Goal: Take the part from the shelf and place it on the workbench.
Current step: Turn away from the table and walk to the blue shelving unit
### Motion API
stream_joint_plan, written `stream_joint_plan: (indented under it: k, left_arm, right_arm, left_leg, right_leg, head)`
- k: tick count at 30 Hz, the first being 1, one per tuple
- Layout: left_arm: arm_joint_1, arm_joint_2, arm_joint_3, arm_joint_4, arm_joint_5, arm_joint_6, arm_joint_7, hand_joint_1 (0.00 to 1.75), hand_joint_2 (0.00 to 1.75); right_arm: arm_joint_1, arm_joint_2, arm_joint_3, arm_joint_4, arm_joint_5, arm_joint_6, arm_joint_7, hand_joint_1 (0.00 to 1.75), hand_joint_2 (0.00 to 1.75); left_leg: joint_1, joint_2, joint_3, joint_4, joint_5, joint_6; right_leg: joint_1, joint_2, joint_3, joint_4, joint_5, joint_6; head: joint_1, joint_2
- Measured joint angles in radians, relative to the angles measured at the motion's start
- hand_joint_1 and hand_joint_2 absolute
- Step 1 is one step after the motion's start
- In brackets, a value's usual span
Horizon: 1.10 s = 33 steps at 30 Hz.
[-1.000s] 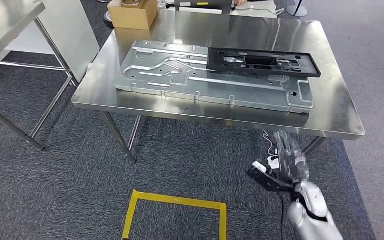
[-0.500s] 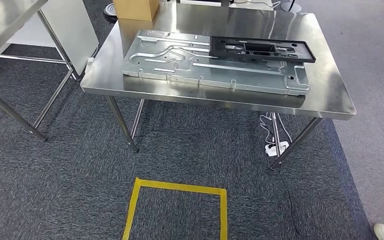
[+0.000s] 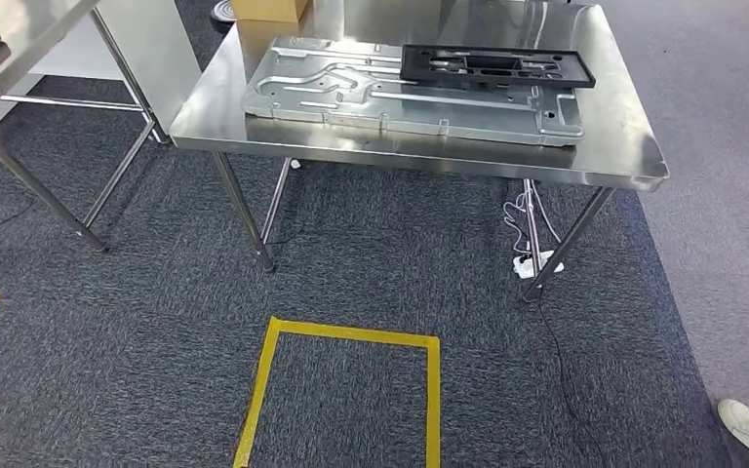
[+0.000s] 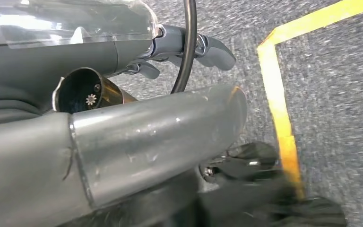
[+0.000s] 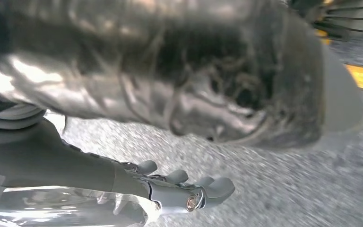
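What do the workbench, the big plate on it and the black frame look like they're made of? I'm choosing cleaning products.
Workbench: likely stainless steel, brushed, with soft reflections. Big plate: pressed sheet metal, dull silver, perhaps galvanized, with stamped ribs. Black frame: matte black, probably moulded plastic, though painted metal is possible.

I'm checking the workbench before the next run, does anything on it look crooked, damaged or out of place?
Nothing stands out. The silver metal panel lies flat on the workbench, and the black frame rests flat on the panel's far right part. No spill or damage visible.
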Motion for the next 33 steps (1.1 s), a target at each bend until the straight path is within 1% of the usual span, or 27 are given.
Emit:
stream_joint_plan:
  k: [1,2,3,4,5,6,8,9,10,11,12,13,14,15,16,20,22,23,24,25,27,28,29,30,31,32,33]
  left_arm:
    - [-0.001,0.0,0.0,0.0,-0.001,0.0,0.001,0.0,0.0]
    - [0.0,0.0,0.0,0.0,-0.002,0.001,0.002,0.0,0.0]
    - [0.001,0.0,0.0,0.0,-0.003,0.001,0.004,0.0,0.0]
    - [0.002,0.0,0.0,0.0,-0.003,0.001,0.006,0.0,0.0]
    - [0.004,0.001,0.001,0.0,-0.003,0.001,0.008,0.0,0.0]
    - [0.005,0.001,0.001,0.0,-0.004,0.002,0.009,0.0,0.0]
    - [0.008,0.001,0.001,0.0,-0.006,0.004,0.008,0.0,0.0]
    - [0.009,0.001,0.001,0.0,-0.007,0.005,0.006,0.0,0.0]
    - [0.01,0.001,0.002,0.0,-0.008,0.006,0.004,0.0,0.0]
    - [0.01,0.001,0.002,0.0,-0.009,0.007,0.002,0.0,0.0]
    - [0.01,0.001,0.003,0.0,-0.009,0.008,0.001,0.0,0.0]
    - [0.009,0.001,0.004,0.0,-0.009,0.008,-0.001,0.0,0.0]
    - [0.009,0.001,0.004,0.0,-0.01,0.008,-0.001,0.0,0.0]
    - [0.008,0.001,0.005,0.0,-0.01,0.008,-0.002,0.0,0.0]
    - [0.008,0.001,0.006,0.0,-0.01,0.008,-0.002,0.0,0.0]
    - [0.007,0.001,0.007,0.0,-0.012,0.007,-0.002,0.0,0.0]
    - [0.008,0.0,0.007,0.0,-0.012,0.005,-0.002,0.0,0.0]
    - [0.008,0.0,0.007,0.0,-0.012,0.005,-0.002,0.0,0.0]
    - [0.008,0.0,0.007,0.0,-0.012,0.005,-0.002,0.0,0.0]
    - [0.008,-0.001,0.008,0.0,-0.012,0.005,-0.002,0.0,0.0]
    - [0.008,-0.001,0.008,0.0,-0.013,0.004,-0.001,0.0,0.0]
    - [0.008,-0.002,0.009,0.0,-0.014,0.003,-0.001,0.0,0.0]
    - [0.009,-0.002,0.009,0.0,-0.014,0.002,0.0,0.0,0.0]
    - [0.009,-0.003,0.009,0.0,-0.014,0.002,0.0,0.0,0.0]
    - [0.01,-0.004,0.01,0.0,-0.015,0.002,0.001,0.0,0.0]
    - [0.01,-0.003,0.011,0.0,-0.015,0.003,0.001,0.0,0.0]
    - [0.01,-0.001,0.012,0.0,-0.016,0.003,0.002,0.0,0.0]
  right_arm:
    - [0.0,0.001,-0.001,0.001,-0.001,0.002,0.006,0.0,0.0]
    - [0.0,0.002,-0.004,0.002,-0.003,0.003,0.013,0.0,0.0]
    - [0.0,0.002,-0.008,0.004,-0.005,0.005,0.019,0.0,0.0]
    - [0.001,0.002,-0.012,0.005,-0.007,0.006,0.026,0.0,0.0]
    - [0.003,0.003,-0.017,0.007,-0.008,0.007,0.031,0.0,0.0]
    - [0.005,0.004,-0.021,0.009,-0.009,0.007,0.034,0.0,0.0]
    - [0.007,0.007,-0.026,0.012,-0.009,0.007,0.036,0.0,0.0]
    - [0.007,0.007,-0.028,0.012,-0.009,0.007,0.034,0.0,0.0]
    - [0.008,0.007,-0.031,0.013,-0.008,0.007,0.031,0.0,0.0]
    - [0.007,0.007,-0.033,0.013,-0.007,0.006,0.028,0.0,0.0]
    - [0.007,0.007,-0.036,0.013,-0.006,0.006,0.025,0.0,0.0]
    - [0.006,0.008,-0.039,0.013,-0.005,0.006,0.023,0.0,0.0]
    - [0.005,0.008,-0.042,0.013,-0.004,0.006,0.021,0.0,0.0]
    - [0.004,0.008,-0.045,0.013,-0.004,0.005,0.019,0.0,0.0]
    - [0.003,0.009,-0.047,0.013,-0.004,0.005,0.018,0.0,0.0]
    - [0.006,0.014,-0.055,0.014,-0.008,0.006,0.018,0.0,0.0]
    - [0.005,0.016,-0.058,0.014,-0.013,0.008,0.017,0.0,0.0]
    - [0.004,0.017,-0.059,0.014,-0.016,0.009,0.017,0.0,0.0]
    - [0.004,0.016,-0.061,0.014,-0.017,0.01,0.016,0.0,0.0]
    - [0.005,0.016,-0.063,0.014,-0.018,0.011,0.016,0.0,0.0]
    - [0.005,0.016,-0.07,0.014,-0.019,0.012,0.015,0.0,0.0]
    - [0.005,0.016,-0.073,0.014,-0.019,0.013,0.015,0.0,0.0]
    - [0.006,0.016,-0.074,0.015,-0.019,0.013,0.014,0.0,0.0]
    - [0.006,0.016,-0.075,0.015,-0.018,0.013,0.012,0.0,0.0]
    - [0.007,0.015,-0.076,0.015,-0.017,0.013,0.011,0.0,0.0]
    - [0.006,0.016,-0.077,0.015,-0.016,0.013,0.009,0.0,0.0]
    - [0.004,0.019,-0.077,0.015,-0.016,0.013,0.007,0.0,0.0]
  left_leg:
    - [-0.002,0.0,0.026,-0.045,-0.023,0.008]
    - [-0.004,0.001,0.03,-0.066,-0.027,0.017]
    - [-0.003,0.003,0.022,-0.066,-0.018,0.026]
    - [-0.002,0.005,0.014,-0.068,-0.007,0.034]
    - [-0.001,0.006,0.005,-0.07,0.005,0.041]
    - [0.0,0.008,-0.007,-0.07,0.015,0.047]
    - [-0.003,0.009,-0.032,-0.068,0.033,0.053]
    - [-0.004,0.01,-0.045,-0.065,0.041,0.053]
    - [-0.005,0.01,-0.056,-0.063,0.048,0.052]
    - [-0.005,0.009,-0.065,-0.06,0.054,0.051]
    - [-0.005,0.009,-0.071,-0.057,0.059,0.049]
    - [-0.006,0.009,-0.076,-0.055,0.063,0.047]
    - [-0.007,0.008,-0.081,-0.052,0.067,0.044]
    - [-0.009,0.009,-0.085,-0.049,0.07,0.04]
    - [-0.012,0.009,-0.089,-0.046,0.07,0.041]
    - [-0.012,0.007,-0.098,-0.042,0.075,0.043]
    - [-0.009,0.006,-0.09,-0.068,0.092,0.053]
    - [-0.004,0.008,-0.08,-0.092,0.106,0.058]
    - [0.002,0.011,-0.071,-0.116,0.12,0.061]
    - [0.008,0.015,-0.065,-0.132,0.132,0.059]
    - [0.012,0.025,-0.071,-0.139,0.142,0.052]
    - [0.016,0.03,-0.076,-0.135,0.143,0.047]
    - [0.022,0.036,-0.082,-0.129,0.141,0.039]
    - [0.031,0.042,-0.088,-0.118,0.138,0.028]
    - [0.041,0.048,-0.096,-0.103,0.132,0.015]
    - [0.046,0.053,-0.104,-0.083,0.123,0.0]
    - [0.05,0.059,-0.114,-0.061,0.111,-0.016]
  right_leg:
    - [0.001,0.0,-0.004,0.002,0.008,0.007]
    - [0.001,0.0,-0.005,0.001,0.018,0.014]
    - [-0.001,0.001,-0.007,-0.001,0.025,0.02]
    - [-0.003,0.002,-0.013,0.006,0.019,0.026]
    - [-0.005,0.004,-0.024,0.028,-0.004,0.031]
    - [-0.006,0.006,-0.041,0.073,-0.044,0.036]
    - [-0.007,0.008,-0.08,0.2,-0.132,0.042]
    - [-0.007,0.008,-0.09,0.25,-0.159,0.044]
    - [-0.007,0.008,-0.081,0.266,-0.166,0.044]
    - [-0.007,0.008,-0.052,0.244,-0.156,0.042]
    - [-0.006,0.008,-0.004,0.184,-0.133,0.038]
    - [-0.005,0.008,0.051,0.107,-0.111,0.032]
    - [-0.002,0.008,0.096,0.036,-0.096,0.026]
    - [0.001,0.008,0.124,-0.012,-0.088,0.019]
    - [0.002,0.008,0.136,-0.037,-0.087,0.016]
    - [0.003,0.007,0.133,-0.048,-0.08,0.017]
    - [0.003,0.004,0.138,-0.06,-0.07,0.02]
    - [0.004,0.005,0.138,-0.059,-0.073,0.021]
    - [0.005,0.008,0.13,-0.042,-0.088,0.023]
    - [0.003,0.012,0.11,0.0,-0.115,0.026]
    - [-0.009,0.017,0.047,0.123,-0.178,0.04]
    - [-0.018,0.017,0.021,0.171,-0.192,0.049]
    - [-0.027,0.016,0.013,0.184,-0.185,0.06]
    - [-0.037,0.012,0.025,0.157,-0.159,0.072]
    - [-0.048,0.003,0.053,0.098,-0.123,0.086]
    - [-0.054,-0.013,0.077,0.046,-0.096,0.098]
    - [-0.058,-0.027,0.092,0.007,-0.079,0.099]
  head:
    - [0.0,0.0]
    - [0.001,0.0]
    - [0.0,0.0]
    - [0.001,0.0]
    - [0.001,0.0]
    - [0.001,0.0]
    - [0.001,0.0]
    - [0.001,0.0]
    - [0.001,0.0]
    - [0.001,0.0]
    - [0.001,0.0]
    - [0.001,0.0]
    - [0.001,0.0]
    - [0.001,0.0]
    - [0.0,0.0]
    - [0.0,0.0]
    - [0.0,0.0]
    - [0.0,0.0]
    - [0.0,0.0]
    - [0.001,0.0]
    - [0.002,0.0]
    - [0.001,0.0]
    - [0.001,0.0]
    - [0.002,0.0]
    - [0.002,0.0]
    - [0.002,0.0]
    - [0.003,0.0]
